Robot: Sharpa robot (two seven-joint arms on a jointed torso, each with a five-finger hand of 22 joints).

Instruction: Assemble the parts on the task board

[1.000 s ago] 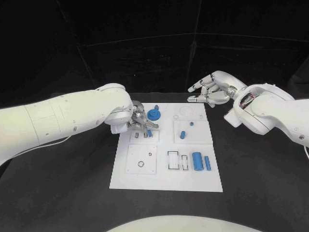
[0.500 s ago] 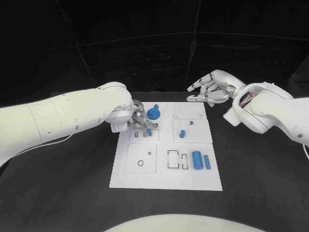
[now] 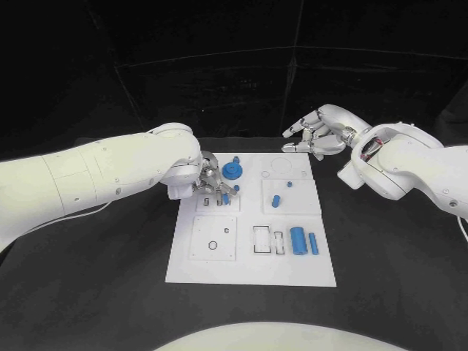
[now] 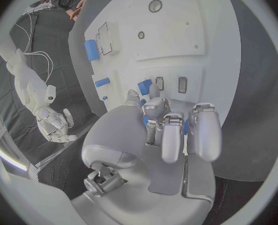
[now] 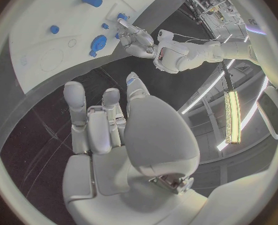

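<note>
My left hand (image 3: pixel 211 184) pinches a small blue part (image 3: pixel 224 197), now held still near the slots at the board's (image 3: pixel 251 274) left side; insertion looks close. My right hand (image 3: pixel 316 135) stays open, off the board's far corner.

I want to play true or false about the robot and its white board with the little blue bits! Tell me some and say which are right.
1. The left hand holds a small blue part over the white task board. True.
2. The right hand is gripping the round blue gear-like part. False: it hovers past the board's far edge with nothing in it, fingers apart.
3. Two blue cylinders lie side by side on the board's near right part. True.
4. The task board lies on a red table. False: the table is black.
</note>
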